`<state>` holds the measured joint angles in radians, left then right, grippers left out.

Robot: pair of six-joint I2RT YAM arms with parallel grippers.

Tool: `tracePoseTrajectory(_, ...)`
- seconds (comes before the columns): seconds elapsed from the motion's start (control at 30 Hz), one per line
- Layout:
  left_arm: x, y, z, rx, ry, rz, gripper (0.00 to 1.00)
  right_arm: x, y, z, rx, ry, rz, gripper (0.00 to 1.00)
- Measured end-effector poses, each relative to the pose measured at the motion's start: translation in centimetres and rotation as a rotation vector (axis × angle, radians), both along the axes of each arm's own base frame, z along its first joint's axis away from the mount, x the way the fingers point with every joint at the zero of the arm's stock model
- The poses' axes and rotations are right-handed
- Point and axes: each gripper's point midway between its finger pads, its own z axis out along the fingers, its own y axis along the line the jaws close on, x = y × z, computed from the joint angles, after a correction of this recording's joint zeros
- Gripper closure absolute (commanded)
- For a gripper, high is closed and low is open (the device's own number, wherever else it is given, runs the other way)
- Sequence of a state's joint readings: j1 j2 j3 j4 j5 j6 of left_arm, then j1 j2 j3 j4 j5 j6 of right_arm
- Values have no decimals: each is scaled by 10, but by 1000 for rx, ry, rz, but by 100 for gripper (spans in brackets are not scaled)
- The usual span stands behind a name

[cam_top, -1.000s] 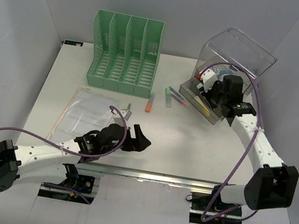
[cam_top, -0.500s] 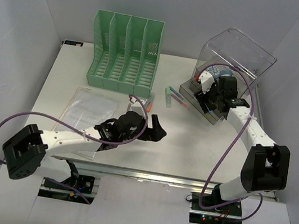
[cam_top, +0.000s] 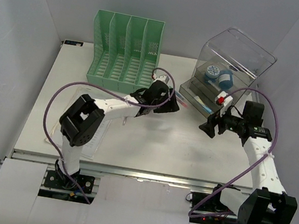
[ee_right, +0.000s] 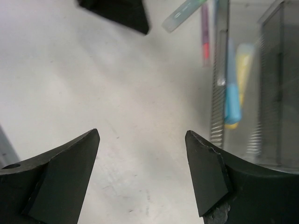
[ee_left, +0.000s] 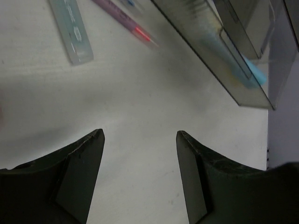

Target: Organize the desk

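Observation:
The white desk (cam_top: 150, 140) holds loose pens beside a clear organizer box (cam_top: 235, 57). My left gripper (cam_top: 171, 105) hovers open just short of a pale green marker (ee_left: 72, 30) and a pink pen (ee_left: 126, 21), with only bare desk between its fingers. My right gripper (cam_top: 208, 127) is open and empty too, high over the desk in front of the organizer's tray (ee_right: 219, 93). A blue marker (ee_right: 232, 98) and a yellow one (ee_right: 244, 60) lie in that tray. In the right wrist view the pale marker (ee_right: 184, 14) and the pink pen (ee_right: 204, 35) lie beyond it.
A green file holder (cam_top: 125, 54) stands at the back left. A sheet of paper (cam_top: 75, 114) lies at the front left, partly under the left arm. Two blue round items (cam_top: 219, 75) sit inside the clear box. The left gripper's fingertip (ee_right: 119, 11) shows ahead of the right gripper.
The left arm swung from the front left to the pens beside the organizer and narrowed its jaws a little. The right gripper drew back out of the organizer toward me and opened.

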<state>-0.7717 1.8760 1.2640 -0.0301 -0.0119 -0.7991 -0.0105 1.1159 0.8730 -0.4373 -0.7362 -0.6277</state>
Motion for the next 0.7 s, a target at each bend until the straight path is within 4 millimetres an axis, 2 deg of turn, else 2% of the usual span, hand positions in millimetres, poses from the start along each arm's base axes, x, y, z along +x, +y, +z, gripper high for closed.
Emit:
tracePoseTrajectory(0.1, 35, -12, -11, 76, 13, 34, 27, -17, -5, -14, 72, 84, 4, 20)
tracePoseTrajectory(0.2, 61, -20, -23, 162, 17, 63, 30, -20, -11, -8, 125, 85, -4, 20)
tracePoseTrajectory(0.27, 71, -20, -31, 223, 23, 78, 31, -22, -13, -2, 151, 71, -1, 20)
tracePoseTrajectory(0.37, 78, -12, -45, 316, 40, 98, 31, -23, -15, 5, 182, 55, 1, 20)
tracePoseTrajectory(0.5, 77, 5, -62, 427, 65, 118, 31, -24, -18, 9, 208, 49, 0, 20)
tracePoseTrajectory(0.6, 74, 17, -67, 490, 74, 126, 31, -25, -18, 11, 223, 49, 5, 20)
tracePoseTrajectory(0.7, 79, 19, -68, 525, 63, 128, 33, -26, -17, 13, 232, 48, 11, 20)
